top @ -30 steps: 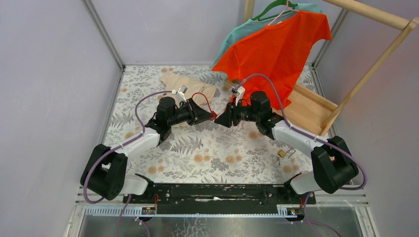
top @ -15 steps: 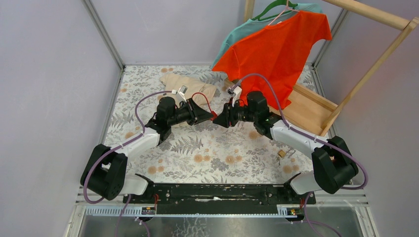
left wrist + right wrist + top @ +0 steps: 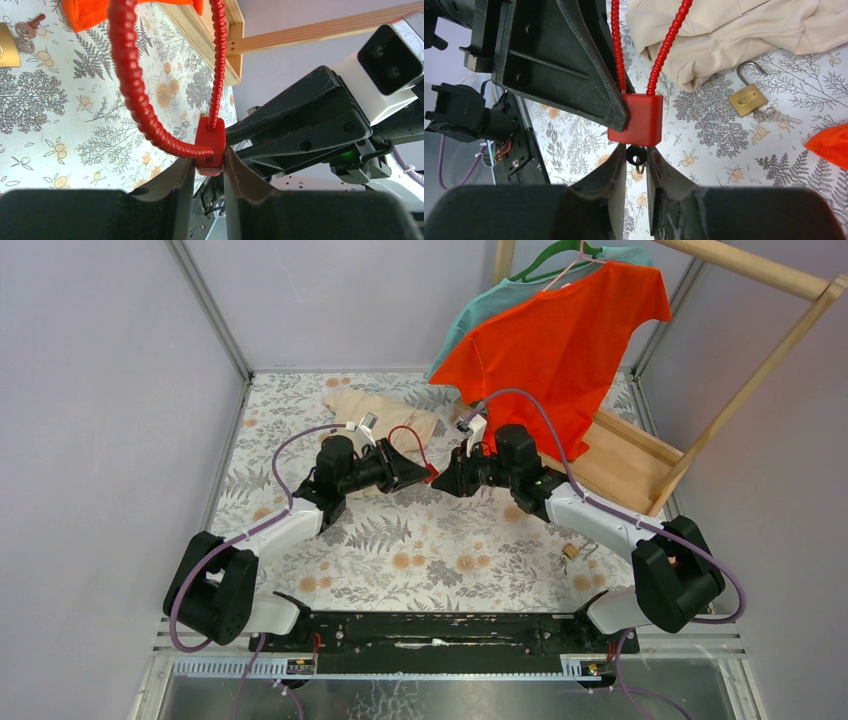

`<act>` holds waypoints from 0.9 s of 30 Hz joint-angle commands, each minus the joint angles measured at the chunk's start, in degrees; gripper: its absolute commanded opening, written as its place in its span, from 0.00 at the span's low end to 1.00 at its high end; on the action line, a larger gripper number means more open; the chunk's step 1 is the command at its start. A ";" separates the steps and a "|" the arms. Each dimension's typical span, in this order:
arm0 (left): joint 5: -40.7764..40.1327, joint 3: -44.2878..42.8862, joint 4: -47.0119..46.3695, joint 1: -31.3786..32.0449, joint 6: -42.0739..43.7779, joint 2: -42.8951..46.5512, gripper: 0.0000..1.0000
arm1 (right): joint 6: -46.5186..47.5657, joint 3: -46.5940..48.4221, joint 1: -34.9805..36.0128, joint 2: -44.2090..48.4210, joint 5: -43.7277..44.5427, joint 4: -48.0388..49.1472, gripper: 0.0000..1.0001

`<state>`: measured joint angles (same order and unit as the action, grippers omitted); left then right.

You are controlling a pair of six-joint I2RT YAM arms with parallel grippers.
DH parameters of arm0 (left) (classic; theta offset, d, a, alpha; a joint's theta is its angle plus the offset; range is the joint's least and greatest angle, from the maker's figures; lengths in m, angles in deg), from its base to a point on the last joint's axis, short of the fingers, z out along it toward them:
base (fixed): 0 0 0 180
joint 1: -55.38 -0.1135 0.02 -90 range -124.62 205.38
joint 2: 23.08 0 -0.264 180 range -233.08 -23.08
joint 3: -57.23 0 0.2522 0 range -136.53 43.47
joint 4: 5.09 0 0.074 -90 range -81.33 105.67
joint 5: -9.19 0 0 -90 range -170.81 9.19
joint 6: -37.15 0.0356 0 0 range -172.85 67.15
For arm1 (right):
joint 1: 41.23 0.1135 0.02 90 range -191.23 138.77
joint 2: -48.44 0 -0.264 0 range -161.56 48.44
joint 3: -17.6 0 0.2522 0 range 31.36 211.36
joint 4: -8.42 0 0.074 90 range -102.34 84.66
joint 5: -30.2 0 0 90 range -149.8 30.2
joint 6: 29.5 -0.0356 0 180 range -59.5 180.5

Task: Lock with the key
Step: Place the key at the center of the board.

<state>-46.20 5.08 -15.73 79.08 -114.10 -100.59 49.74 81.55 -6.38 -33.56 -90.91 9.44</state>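
Note:
A red cable lock with a ribbed red cable loop point(image 3: 405, 437) hangs between the two arms above the table's middle. My left gripper point(image 3: 424, 474) is shut on the red lock body point(image 3: 210, 145), one finger on each flat side. In the right wrist view the lock body point(image 3: 636, 120) sits just above my right gripper point(image 3: 636, 159), whose fingers close on the black key head point(image 3: 636, 154) sticking out of the lock's underside, a small ring hanging from it. In the top view my right gripper point(image 3: 444, 483) meets the left one tip to tip.
A brass padlock with keys point(image 3: 748, 99) lies on the floral table, also seen near the right arm's base point(image 3: 570, 552). A beige cloth point(image 3: 385, 410) lies behind. An orange shirt point(image 3: 560, 330) hangs on a wooden rack point(image 3: 640, 455) at the back right.
My right gripper has moved left, closing the gap up to the lock held by the left gripper. The left arm has stayed still.

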 commanded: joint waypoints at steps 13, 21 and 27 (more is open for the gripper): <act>-0.80 0.02 -1.78 -2.57 -1.35 0.34 0.00 | 3.55 2.05 1.04 0.31 6.43 -1.86 0.00; -2.82 1.65 -0.96 -6.97 -0.91 0.44 0.00 | 2.56 3.53 3.52 -1.59 8.07 -5.59 0.00; -2.38 1.17 -0.82 -8.69 -0.88 0.99 0.00 | 2.38 3.63 5.04 -2.82 10.71 -6.94 0.00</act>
<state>-44.08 6.33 -14.62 74.03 -115.57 -100.64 51.70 84.04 -2.05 -35.96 -83.15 8.00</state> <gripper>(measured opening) 0.295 0.228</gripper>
